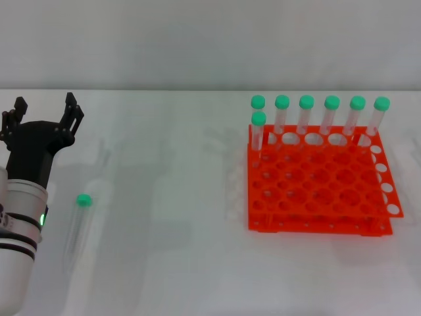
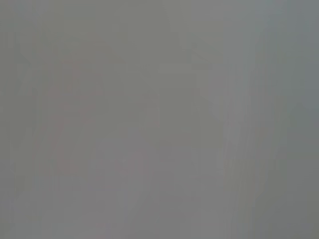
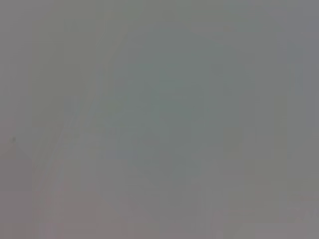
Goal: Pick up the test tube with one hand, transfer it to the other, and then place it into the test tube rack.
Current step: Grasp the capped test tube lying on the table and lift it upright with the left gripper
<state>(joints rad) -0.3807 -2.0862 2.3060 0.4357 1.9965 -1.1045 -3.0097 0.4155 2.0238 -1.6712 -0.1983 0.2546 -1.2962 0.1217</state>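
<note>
A clear test tube with a green cap lies on the white table at the left, cap toward the far side. My left gripper, black on a white arm with a green light, is open and empty; it hovers to the left of the tube and a little beyond its cap. The orange-red test tube rack stands at the right with several green-capped tubes upright along its far row and one in the second row. My right gripper is out of view. Both wrist views show only blank grey.
The white table runs from the lying tube to the rack, with a pale wall behind it. The rack's front rows of holes hold no tubes.
</note>
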